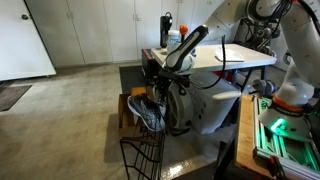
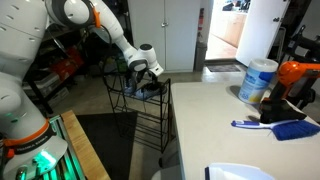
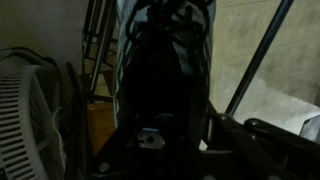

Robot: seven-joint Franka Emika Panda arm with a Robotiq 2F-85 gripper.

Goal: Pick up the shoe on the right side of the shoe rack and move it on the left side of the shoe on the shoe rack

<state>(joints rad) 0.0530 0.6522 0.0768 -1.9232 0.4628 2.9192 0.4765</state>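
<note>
The black Robotiq gripper (image 1: 163, 82) is seen lowered onto the top of the black wire shoe rack (image 1: 140, 155), directly against a grey and blue laced sneaker (image 1: 147, 113) that is tilted on the upper shelf. In the wrist view the sneaker (image 3: 165, 60) is pressed close, dark and blurred, so it cannot be told whether the jaws are clamped on it or apart.

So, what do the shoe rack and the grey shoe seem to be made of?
Shoe rack: probably metal wire with a black matte coating, as thin straight rods form an open grid. Shoe: apparently a grey-blue fabric or mesh upper with a paler sole, maybe rubber, but it is too small to be sure.
</note>
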